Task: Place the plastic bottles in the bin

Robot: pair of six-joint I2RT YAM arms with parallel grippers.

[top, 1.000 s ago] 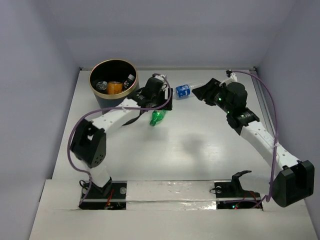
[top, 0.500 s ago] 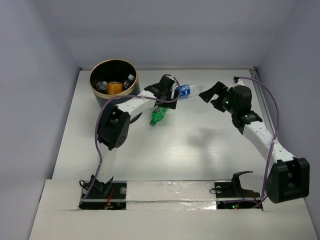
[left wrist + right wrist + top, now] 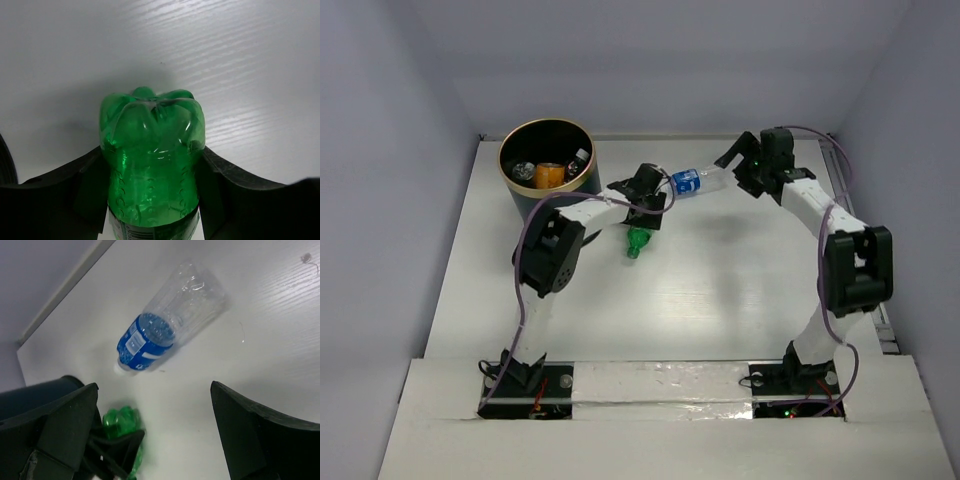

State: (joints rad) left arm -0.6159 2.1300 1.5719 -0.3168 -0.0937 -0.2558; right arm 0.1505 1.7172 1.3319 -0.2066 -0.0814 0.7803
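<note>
At desk (image 3: 720, 300) centre, the left jaws are closed on the green plastic bottle (image 3: 151, 160), one against each of its sides. At 1 o'clock from it, the clear plastic bottle with blue label (image 3: 167, 327) lies on its side. The right jaws face it, spread wide and holding nothing. At 10 o'clock stands the dark teal cylindrical bin (image 3: 528, 200), with an orange-filled bottle (image 3: 549, 175) inside.

Robot lab cell: white table (image 3: 720, 300), bare grey walls (image 3: 390, 200) boxing table, arm bases (image 3: 525, 380) bolted at table's near edge.
</note>
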